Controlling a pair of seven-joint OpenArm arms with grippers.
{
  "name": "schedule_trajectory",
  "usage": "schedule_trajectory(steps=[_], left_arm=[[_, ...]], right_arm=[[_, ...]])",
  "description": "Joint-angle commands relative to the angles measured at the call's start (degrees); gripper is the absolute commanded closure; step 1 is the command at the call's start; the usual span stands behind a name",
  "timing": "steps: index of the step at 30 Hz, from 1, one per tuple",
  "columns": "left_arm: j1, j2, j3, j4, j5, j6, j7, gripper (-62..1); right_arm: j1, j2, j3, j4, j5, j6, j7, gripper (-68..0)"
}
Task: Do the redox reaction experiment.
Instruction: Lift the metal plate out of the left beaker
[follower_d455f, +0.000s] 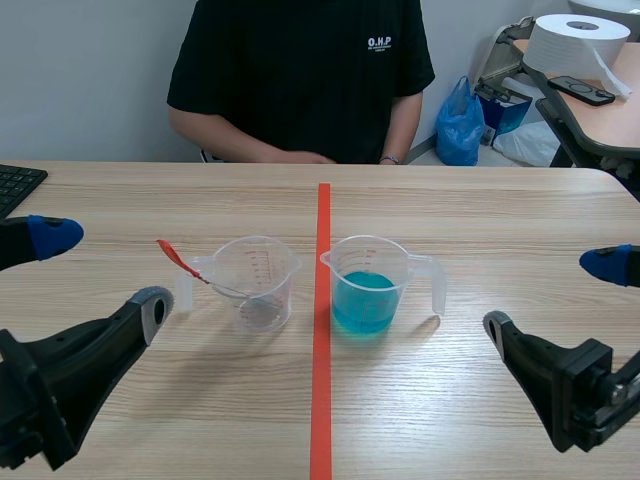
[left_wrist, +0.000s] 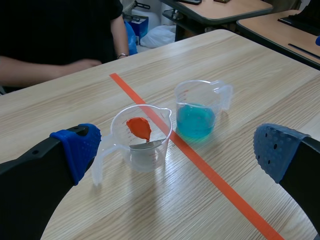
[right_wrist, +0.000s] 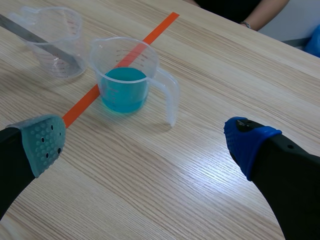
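A clear measuring cup (follower_d455f: 255, 282) stands just left of the red tape line, with a metal spoon (follower_d455f: 185, 262) with a red handle leaning in it. Right of the line a second clear cup (follower_d455f: 368, 285) holds blue liquid. My left gripper (follower_d455f: 100, 272) hangs open at the near left, apart from the cups. At the near right, my right gripper (follower_d455f: 555, 298) is open too and holds nothing. In the left wrist view the spoon cup (left_wrist: 142, 137) and blue cup (left_wrist: 196, 110) lie ahead of the gripper (left_wrist: 177, 155). Ahead of the right gripper (right_wrist: 145, 145) are the blue cup (right_wrist: 125, 75) and spoon cup (right_wrist: 55, 40).
A person (follower_d455f: 300, 80) in a black shirt sits across the table with their forearms behind its far edge. A keyboard corner (follower_d455f: 15, 185) shows at the far left. Beyond the table's right end are a blue bag (follower_d455f: 460, 125) and a paper roll (follower_d455f: 575, 45).
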Motion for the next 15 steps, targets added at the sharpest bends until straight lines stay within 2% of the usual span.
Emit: schedule_trajectory(steps=[1, 15], left_arm=[[0.15, 0.11, -0.26, 1.11, -0.57, -0.09, -0.13, -62.3], [-0.02, 0.13, -0.26, 0.9, -0.33, 0.09, 0.09, -62.3]], right_arm=[[-0.13, 0.44, 0.44, 1.09, 0.22, -0.24, 1.03, -67.9], [-0.11, 0.09, 0.39, 1.09, 0.22, -0.22, -0.28, -67.9]])
